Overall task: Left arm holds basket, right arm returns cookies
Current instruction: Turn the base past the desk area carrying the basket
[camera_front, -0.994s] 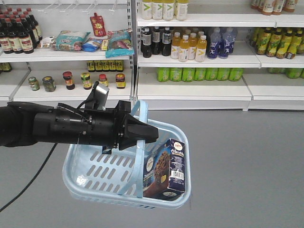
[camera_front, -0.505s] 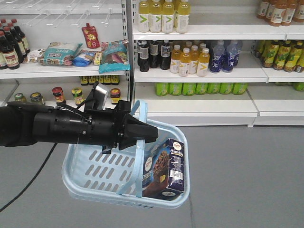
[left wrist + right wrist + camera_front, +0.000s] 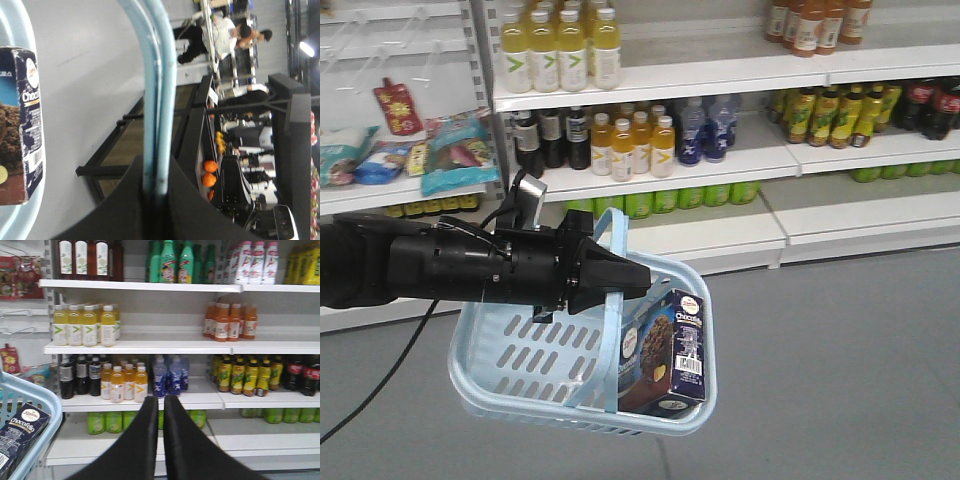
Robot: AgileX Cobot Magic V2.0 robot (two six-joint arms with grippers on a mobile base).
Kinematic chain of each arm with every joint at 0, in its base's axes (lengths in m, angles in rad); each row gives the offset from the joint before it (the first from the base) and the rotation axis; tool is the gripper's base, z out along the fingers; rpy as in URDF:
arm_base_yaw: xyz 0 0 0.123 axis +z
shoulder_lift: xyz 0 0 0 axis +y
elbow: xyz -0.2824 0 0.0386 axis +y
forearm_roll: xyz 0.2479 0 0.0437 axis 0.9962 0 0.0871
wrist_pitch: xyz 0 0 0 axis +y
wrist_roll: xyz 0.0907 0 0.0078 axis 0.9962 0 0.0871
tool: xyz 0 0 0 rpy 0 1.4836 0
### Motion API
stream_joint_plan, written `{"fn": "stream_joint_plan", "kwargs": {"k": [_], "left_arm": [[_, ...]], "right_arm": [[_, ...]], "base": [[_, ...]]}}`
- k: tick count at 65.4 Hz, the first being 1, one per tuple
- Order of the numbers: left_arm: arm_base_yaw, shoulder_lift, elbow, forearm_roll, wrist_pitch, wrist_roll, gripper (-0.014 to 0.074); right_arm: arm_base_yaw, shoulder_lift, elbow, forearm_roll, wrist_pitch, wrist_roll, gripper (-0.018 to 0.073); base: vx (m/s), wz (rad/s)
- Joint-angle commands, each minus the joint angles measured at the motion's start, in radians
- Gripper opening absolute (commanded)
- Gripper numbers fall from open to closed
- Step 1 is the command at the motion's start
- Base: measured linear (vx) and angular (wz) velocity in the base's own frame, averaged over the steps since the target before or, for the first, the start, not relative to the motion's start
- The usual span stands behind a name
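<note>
Carrying the cookies [image 3: 665, 350] upright against the right wall of the basket [image 3: 520, 358]. Hanging by the hoop handle [image 3: 612, 340] from the left gripper [image 3: 625, 280], jaws clamped on it. Facing the drink shelves [image 3: 150, 347] with the right gripper [image 3: 161, 405], jaws pressed together.

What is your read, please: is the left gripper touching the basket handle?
Touching. The left wrist view shows the basket handle running straight down into the left gripper, pinched between its black jaws with no gap on either side.
</note>
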Motion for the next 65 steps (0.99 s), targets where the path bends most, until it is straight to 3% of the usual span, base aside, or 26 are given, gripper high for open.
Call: {"fn": "stream_joint_plan", "kwargs": {"k": [1, 65], "left_arm": [[-0.006, -0.059, -0.027, -0.128, 0.071, 0.004, -0.0003], [-0.006, -0.059, -0.027, -0.128, 0.071, 0.004, -0.0003]], "right_arm": [[-0.001, -0.013, 0.019, -0.007, -0.071, 0.002, -0.0006], [-0.001, -0.013, 0.019, -0.007, -0.071, 0.002, -0.0006]], "base": [[0.2, -0.61], [0.19, -0.7]]}}
